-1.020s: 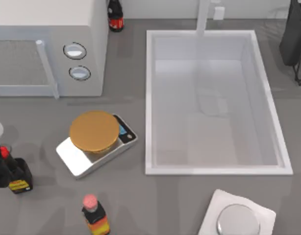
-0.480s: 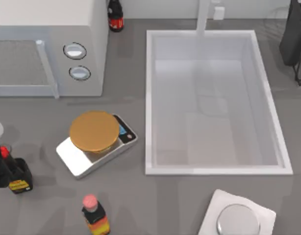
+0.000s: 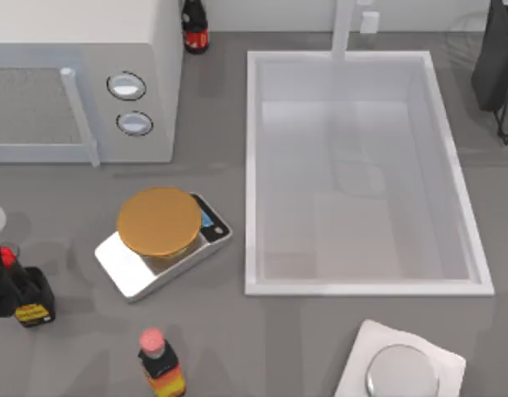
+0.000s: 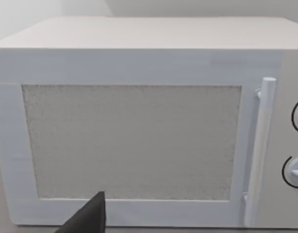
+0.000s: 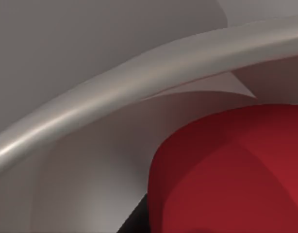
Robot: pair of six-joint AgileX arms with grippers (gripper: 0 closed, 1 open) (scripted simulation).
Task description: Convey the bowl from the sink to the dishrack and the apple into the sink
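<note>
Close beside a curved grey rail, the apple [image 5: 236, 170] looms before the right wrist camera; whether that pincer clamps it cannot be told. The sink [image 3: 254, 165] holds nothing. Likely light, firm, smooth-skinned, the apple would suit a grip across its widest part.

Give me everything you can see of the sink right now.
The sink is a large white rectangular basin with a raised rim, set on the grey table toward its right side. A white faucet post rises at its far edge. The inner walls slope down to a pale flat floor that looks bare, with neither bowl nor apple inside. It sits level, and nothing touches its rim.
</note>
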